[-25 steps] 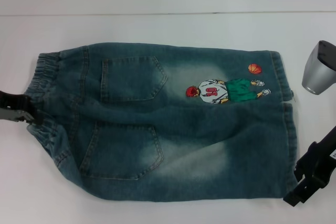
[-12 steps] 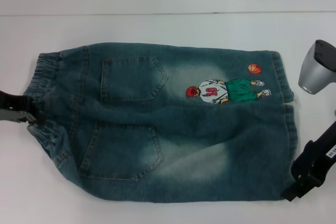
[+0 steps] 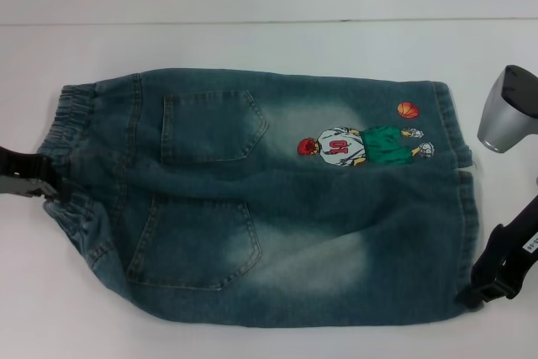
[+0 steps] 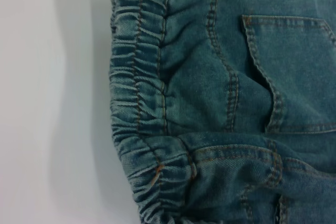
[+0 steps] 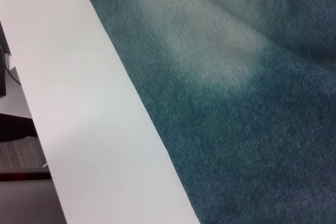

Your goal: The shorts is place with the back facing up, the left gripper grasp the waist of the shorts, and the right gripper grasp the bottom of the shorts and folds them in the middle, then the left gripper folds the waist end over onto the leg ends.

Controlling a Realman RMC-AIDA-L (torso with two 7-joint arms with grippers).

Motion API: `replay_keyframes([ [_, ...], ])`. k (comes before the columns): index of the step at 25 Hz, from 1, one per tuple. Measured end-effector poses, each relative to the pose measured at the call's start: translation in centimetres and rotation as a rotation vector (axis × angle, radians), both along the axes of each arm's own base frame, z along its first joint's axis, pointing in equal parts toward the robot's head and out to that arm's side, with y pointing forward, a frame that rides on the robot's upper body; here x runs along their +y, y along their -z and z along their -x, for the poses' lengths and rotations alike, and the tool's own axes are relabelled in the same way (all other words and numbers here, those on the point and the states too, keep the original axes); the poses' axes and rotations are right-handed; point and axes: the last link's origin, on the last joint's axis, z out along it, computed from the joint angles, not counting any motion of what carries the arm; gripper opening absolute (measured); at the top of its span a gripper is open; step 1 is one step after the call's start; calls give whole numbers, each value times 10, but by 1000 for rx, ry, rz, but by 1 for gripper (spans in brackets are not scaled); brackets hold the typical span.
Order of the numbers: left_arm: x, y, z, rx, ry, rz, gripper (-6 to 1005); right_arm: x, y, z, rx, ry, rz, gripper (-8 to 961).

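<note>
Head view findings for you, operator: the shorts (image 3: 277, 199) lie flat on the white table (image 3: 269, 44), back side up, with two patch pockets showing, the embroidered basketball player (image 3: 363, 145) on the far leg, and the small orange ball (image 3: 408, 110) just beside the hem. The waist of the shorts (image 3: 71, 166) points toward the robot's left; the bottom of the shorts (image 3: 462, 199) points toward its right. Your left gripper (image 3: 52, 184) sits at the waistband's mid-edge, tips touching the ruffled elastic; you cannot tell from any view whether its fingers are apart or closed on the fabric. Your right gripper (image 3: 472, 293) is at the near corner of the leg hem, touching or overlapping the cloth edge; its fingers are closing. A silver wrist housing (image 3: 506, 111) shows above it, apart from the denim. Left wrist view: gathered elastic band (image 4: 139, 93) with orange stitching, one pocket corner (image 4: 289, 72) beyond it, white surface alongside. Right wrist view: faded denim (image 5: 236, 87) filling most of the field, bordered by the table's white edge (image 5: 89, 108).
</note>
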Motion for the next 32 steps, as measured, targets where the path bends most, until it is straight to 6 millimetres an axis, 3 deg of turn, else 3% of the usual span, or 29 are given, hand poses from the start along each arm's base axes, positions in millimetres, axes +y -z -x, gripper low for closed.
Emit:
replay_keyframes([
  [5,0,0,0,0,0,0,126,0,0,-1,1,2,-1,29],
  [12,-2,-6,-12,-129,18,-1,132,1,-16,0,111,22,-54,17],
  [17,-1,-20,-9,-202,2,-68,136,10,-47,-1,376,31,-267,17],
  [21,1,-25,1,-226,-30,-144,139,14,-59,-8,555,58,-452,18],
  [32,8,-19,25,-347,-101,-413,148,26,-35,-54,581,141,-866,18],
])
